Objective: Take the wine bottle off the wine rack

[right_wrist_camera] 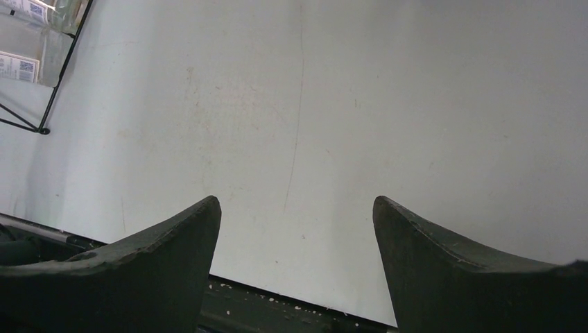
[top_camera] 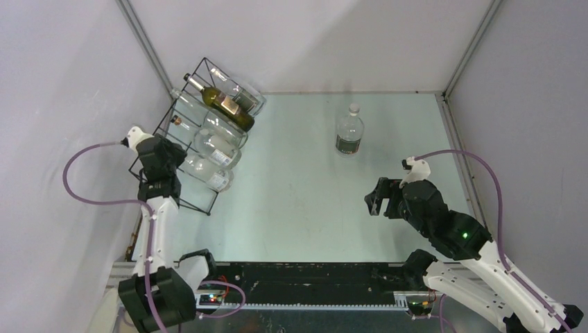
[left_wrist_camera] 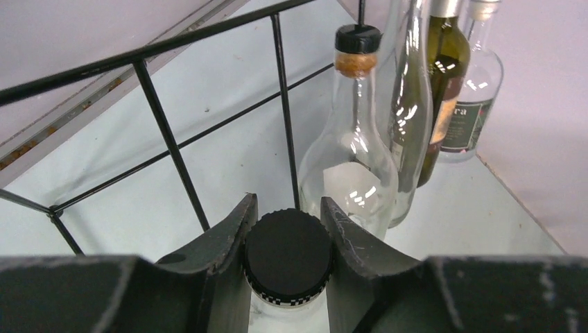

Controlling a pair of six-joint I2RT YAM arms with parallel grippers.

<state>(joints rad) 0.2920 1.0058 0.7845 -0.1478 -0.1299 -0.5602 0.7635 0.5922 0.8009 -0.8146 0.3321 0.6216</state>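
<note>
The left pincer is clamped on the black cap of a clear wine bottle. One finger presses each side of the cap, and the bottle's glass shoulder shows just below. The bottle lies in the wine rack with its neck poking out through a wire cell towards the arm. A cork-topped bottle lies just beside it, and more bottles are stacked beyond.

The step in hand looks like the draw-out. To do it well, pull straight back along the bottle's own axis, so the body slides through its cell without catching a wire or rubbing its neighbour. A grip on the cap alone is shallow (smooth glass hangs beneath it, and most of the weight sits far from the fingers). So the pull should be slow and level, with the body resting on the wires as long as possible, because the bottle may droop as it leaves them.

The right pincer is spread wide over the bare bench, well apart from the rack. It could take the body once that is free. A lone upright bottle stands further back on the bench.
</note>
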